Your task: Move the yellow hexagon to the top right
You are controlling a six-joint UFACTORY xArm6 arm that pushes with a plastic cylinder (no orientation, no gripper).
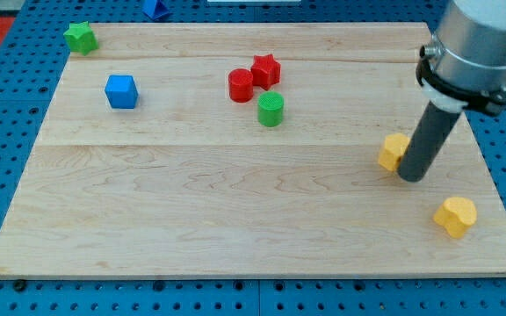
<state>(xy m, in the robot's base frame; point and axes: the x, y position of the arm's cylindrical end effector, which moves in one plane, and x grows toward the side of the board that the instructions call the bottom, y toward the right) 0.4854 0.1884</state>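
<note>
Yellow heart [456,216] nr btm-right edge.

Grey cylindrical arm [484,31] (black collar), dark rod [428,145]

Wooden table top [235,211], seven coloured blocks, two yellow at right

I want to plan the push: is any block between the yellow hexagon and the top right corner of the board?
No block does. The yellow hexagon sits right beside my tip, on its left. The board toward the top right holds no blocks; only the rod and arm show there. The other yellow block lies lower.
</note>
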